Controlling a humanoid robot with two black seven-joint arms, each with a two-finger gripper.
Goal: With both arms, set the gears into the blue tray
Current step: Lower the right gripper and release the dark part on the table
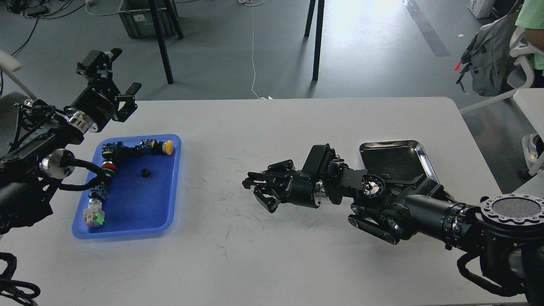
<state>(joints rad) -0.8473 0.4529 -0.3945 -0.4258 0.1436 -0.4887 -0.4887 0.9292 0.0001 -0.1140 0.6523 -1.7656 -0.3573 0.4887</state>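
Observation:
The blue tray (140, 208) lies on the table's left side. One small black gear (145, 172) rests in its upper middle, among push-button switches with yellow (168, 146), red (109, 167) and green (94, 215) caps. My left gripper (114, 73) is raised beyond the tray's far left corner, open, with nothing in it. My right gripper (260, 191) hovers low over the middle of the table, pointing left toward the tray and well short of it. Its dark fingers curl close together, and anything between them is hidden.
A shiny steel tray (420, 148) with a dark inside sits to the right, partly covered by my right arm. Beyond the table's far edge stand black table legs and a grey crate on the floor. A chair with a backpack is at the far right.

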